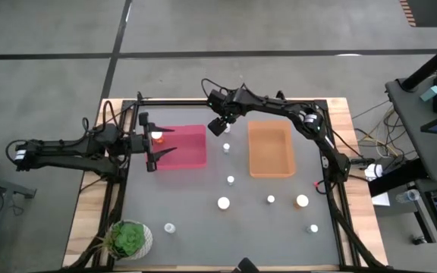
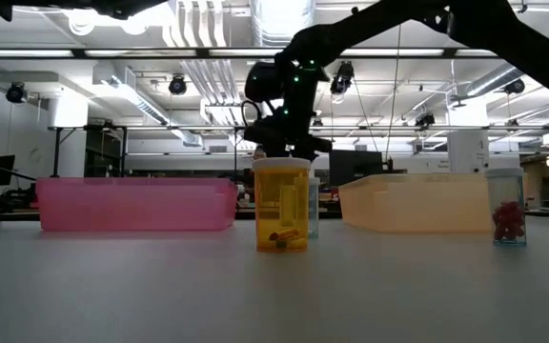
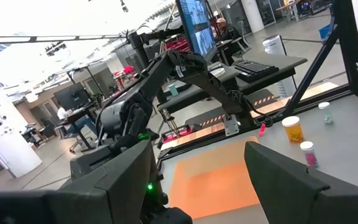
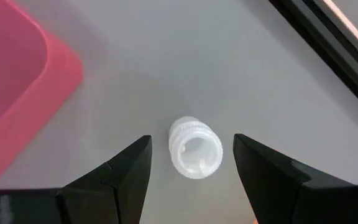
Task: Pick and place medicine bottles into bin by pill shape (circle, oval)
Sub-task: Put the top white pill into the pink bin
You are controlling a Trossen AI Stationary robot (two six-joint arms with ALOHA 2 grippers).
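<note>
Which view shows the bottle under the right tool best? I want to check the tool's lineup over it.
The right wrist view: the white-capped bottle sits centred between the open right tool, seen from above. The high view shows it as a white dot between the trays. The low view hides it behind the orange bottle. The left wrist view misses it.

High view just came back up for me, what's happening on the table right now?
The right tool hangs open directly above a white-capped bottle standing on the table between the pink bin and the orange bin, fingers on either side of the cap but not touching it. The left tool is open at the far-left corner of the pink bin, where one bottle already shows. Seven more bottles stand loose on the mat, unsorted, and the orange bin looks empty.
</note>
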